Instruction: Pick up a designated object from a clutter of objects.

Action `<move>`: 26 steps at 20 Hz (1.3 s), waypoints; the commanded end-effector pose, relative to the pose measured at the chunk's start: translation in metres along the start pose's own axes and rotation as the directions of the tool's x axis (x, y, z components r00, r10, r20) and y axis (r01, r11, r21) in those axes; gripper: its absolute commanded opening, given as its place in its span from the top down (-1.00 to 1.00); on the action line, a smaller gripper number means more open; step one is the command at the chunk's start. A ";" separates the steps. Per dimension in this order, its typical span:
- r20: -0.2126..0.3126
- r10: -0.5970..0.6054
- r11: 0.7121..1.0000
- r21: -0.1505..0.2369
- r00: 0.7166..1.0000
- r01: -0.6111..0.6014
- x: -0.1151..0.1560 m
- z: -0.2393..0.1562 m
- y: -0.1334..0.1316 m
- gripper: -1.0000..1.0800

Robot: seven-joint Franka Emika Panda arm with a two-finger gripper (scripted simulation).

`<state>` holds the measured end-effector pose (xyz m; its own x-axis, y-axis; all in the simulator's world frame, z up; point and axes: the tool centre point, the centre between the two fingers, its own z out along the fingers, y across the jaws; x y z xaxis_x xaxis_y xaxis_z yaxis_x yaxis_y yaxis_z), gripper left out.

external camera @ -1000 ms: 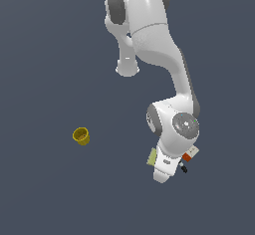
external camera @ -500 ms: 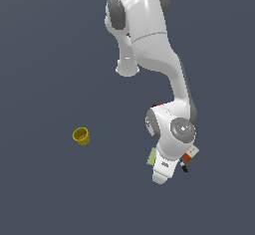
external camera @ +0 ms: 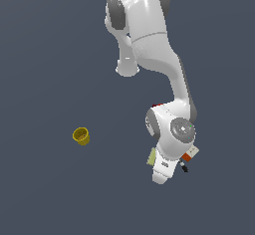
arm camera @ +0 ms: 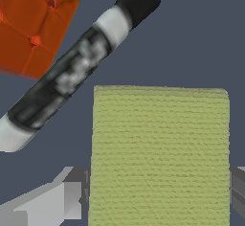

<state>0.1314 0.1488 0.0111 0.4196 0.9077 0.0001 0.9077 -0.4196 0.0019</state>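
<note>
Right under the wrist camera sits the yellow-green pad, flat on the dark floor, and a grey finger shows on one side of it with a darker one just peeking in at the other edge. So the jaws stand apart, straddling the pad, with a little gap visible on the near finger's side; no clamp yet, by the look of it. My read: this is the last of the descent, the grasp itself not made. What's called for next is a squeeze across the pad's width, then a straight lift, minding the neighbour. The pad's face is finely ribbed, like woven cloth, edges square and clean.

Just beyond it lies the black marker, slanted, white bands on its barrel, close but apart from the pad. Past that, the orange-and-white box.

Out wide, the gripper covers most of the cluster; a sliver of pad and the orange-and-white box peek out. The yellow cup stands well apart.
</note>
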 end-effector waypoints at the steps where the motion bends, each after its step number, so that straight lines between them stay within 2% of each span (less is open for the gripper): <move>1: 0.000 0.000 1.000 0.000 1.000 0.000 -0.001 -0.001 0.000 1.00; 7: 0.000 0.000 1.000 0.000 1.000 0.000 -0.012 -0.013 0.002 1.00; 13: 0.000 0.000 1.000 0.000 1.000 0.000 -0.038 -0.040 0.007 1.00; 26: 0.001 -0.001 1.000 0.000 1.000 0.001 -0.141 -0.151 0.026 1.00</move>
<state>0.0989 0.0232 0.1474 0.4195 0.9078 -0.0015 0.9078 -0.4195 0.0008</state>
